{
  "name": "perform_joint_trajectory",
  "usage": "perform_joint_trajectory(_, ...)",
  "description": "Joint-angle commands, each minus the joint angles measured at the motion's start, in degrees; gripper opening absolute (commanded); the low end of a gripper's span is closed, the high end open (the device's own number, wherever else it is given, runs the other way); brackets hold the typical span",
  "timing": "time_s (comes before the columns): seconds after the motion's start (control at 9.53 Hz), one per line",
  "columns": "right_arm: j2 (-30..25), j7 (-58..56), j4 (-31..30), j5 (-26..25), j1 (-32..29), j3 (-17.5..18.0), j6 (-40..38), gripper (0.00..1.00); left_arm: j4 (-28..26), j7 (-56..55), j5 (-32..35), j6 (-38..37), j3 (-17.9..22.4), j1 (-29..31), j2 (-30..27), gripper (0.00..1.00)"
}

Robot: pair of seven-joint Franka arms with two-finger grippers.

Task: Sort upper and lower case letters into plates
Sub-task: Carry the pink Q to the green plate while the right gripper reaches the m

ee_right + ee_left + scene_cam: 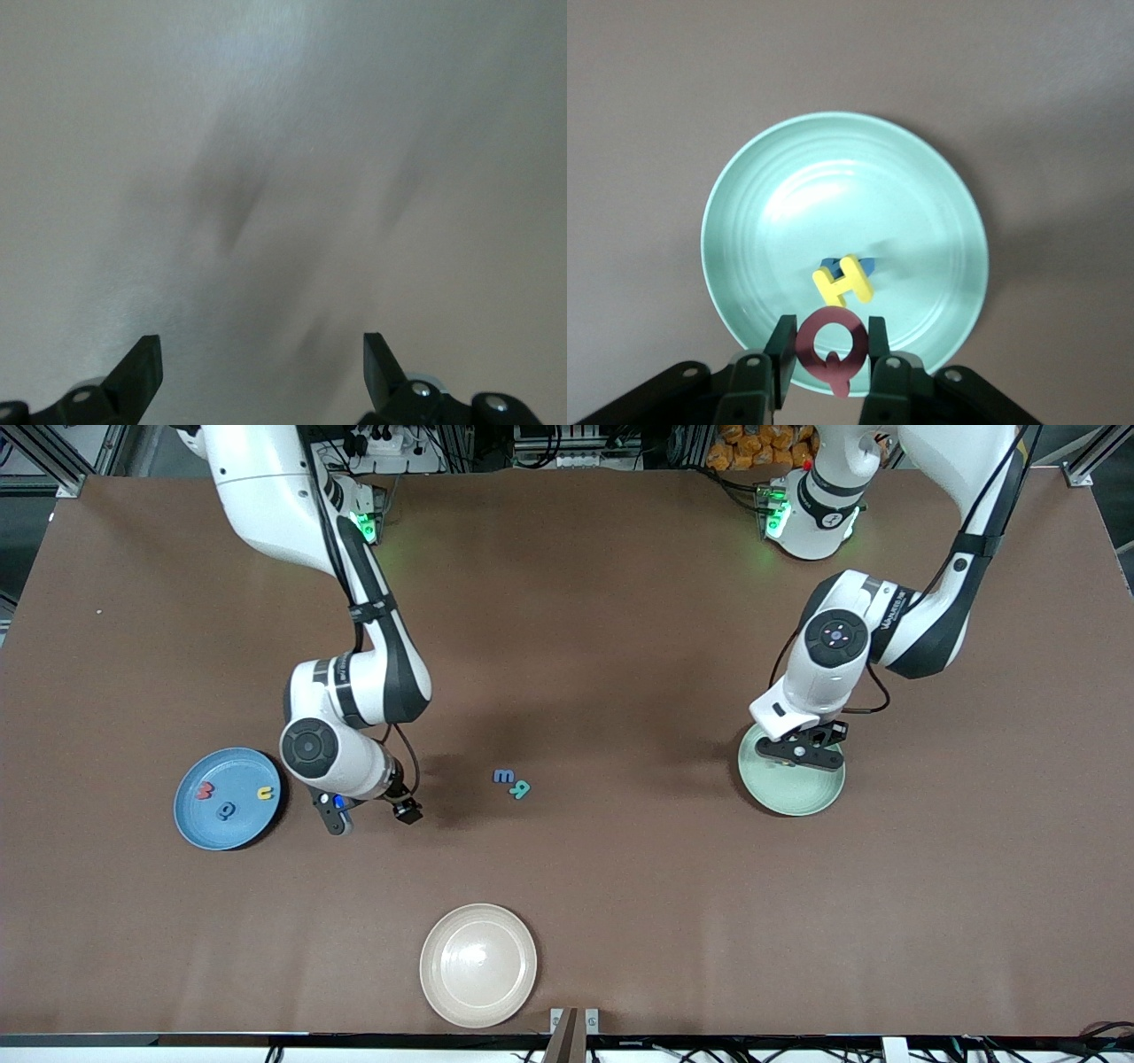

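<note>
My left gripper (802, 755) hangs over the pale mint green plate (811, 795), shut on a red-pink letter Q (835, 345). In the left wrist view the gripper (829, 350) is above the plate's (744, 221) rim. A yellow H (843, 282) lies in the plate on a blue letter (861, 263). The sky blue plate (199, 824) holds a red-pink letter (205, 789), a blue letter (227, 810) and a yellow letter (265, 793). My right gripper (370, 813) is open and empty over bare table beside that plate. Its view (262, 359) shows only table. A blue m (503, 777) and a teal letter (522, 788) lie mid-table.
A cream-beige round plate (478, 965) sits near the table's front edge, nearer to the front camera than the two loose letters. The brown table top (620, 646) has wide open room in the middle and toward the robots' bases.
</note>
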Motion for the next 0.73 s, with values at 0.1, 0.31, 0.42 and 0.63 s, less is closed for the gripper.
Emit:
perform_joint_trajectory(0.1,3.9,10.8,1.5,2.2,4.1,-0.8,6.9,1.00,-4.7,2.3,-0.7,5.7,-0.7,2.7,-1.6,0.18)
perform_joint_trajectory(0.31,4.8,14.2,1.4,3.9,5.8,-0.7,9.8,1.00,-4.6,2.9,-0.8,8.6,-0.7,4.1,-0.6,0.18)
perform_joint_trajectory(0.42,5.1,14.8,1.4,6.1,7.6,-0.8,10.1,1.00,-4.6,2.9,-0.8,11.0,-0.9,5.2,0.5,0.18)
perform_joint_trajectory(0.63,5.8,18.0,1.5,7.1,9.6,-0.8,11.5,1.00,-4.7,2.9,-1.4,11.7,-1.0,6.5,0.2,0.17)
